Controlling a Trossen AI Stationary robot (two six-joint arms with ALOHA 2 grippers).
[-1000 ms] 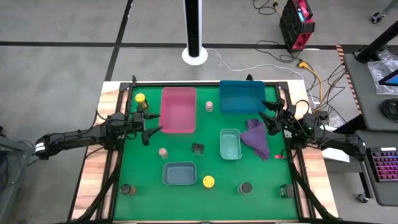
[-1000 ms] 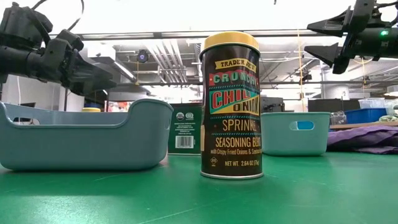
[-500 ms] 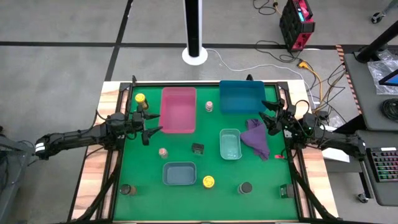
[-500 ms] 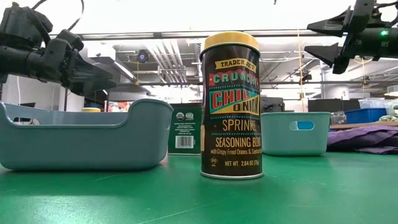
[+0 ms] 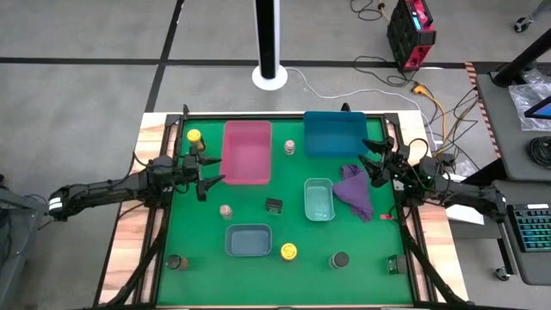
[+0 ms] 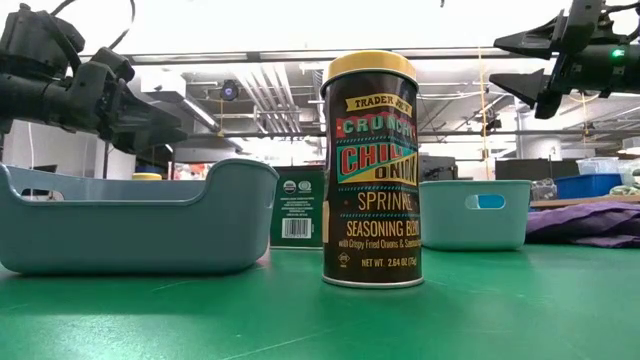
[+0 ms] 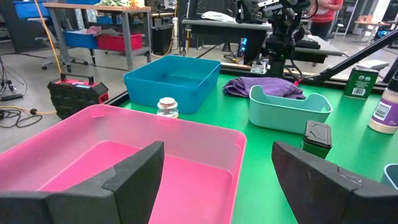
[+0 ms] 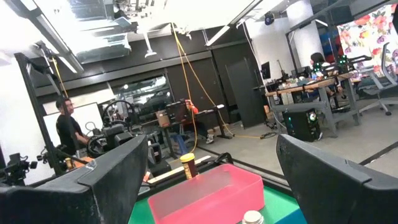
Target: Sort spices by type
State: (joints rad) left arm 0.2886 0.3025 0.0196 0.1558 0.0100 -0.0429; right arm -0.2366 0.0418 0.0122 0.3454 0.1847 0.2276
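Eight spice jars stand on the green table. The yellow-lidded ones are at the far left [image 5: 195, 136] and near centre [image 5: 289, 251]. The tiny pinkish-tan ones are between the pink and blue trays [image 5: 289, 147] and left of centre [image 5: 225, 211]. The slim dark rectangular ones are at centre [image 5: 274, 205] and near right [image 5: 397, 263]. The round dark-lidded ones are near left [image 5: 175, 262] and near right [image 5: 340, 259]. My left gripper [image 5: 207, 179] hovers open and empty beside the pink tray. My right gripper [image 5: 372, 164] hovers open and empty above the purple cloth.
A pink tray [image 5: 247, 151] and a blue tray [image 5: 334, 133] stand at the far side. A light teal tray [image 5: 319, 198] is right of centre and a grey tray [image 5: 249, 240] is near centre. A purple cloth [image 5: 355, 191] lies beside the teal tray. A person [image 8: 65, 134] stands beyond the table.
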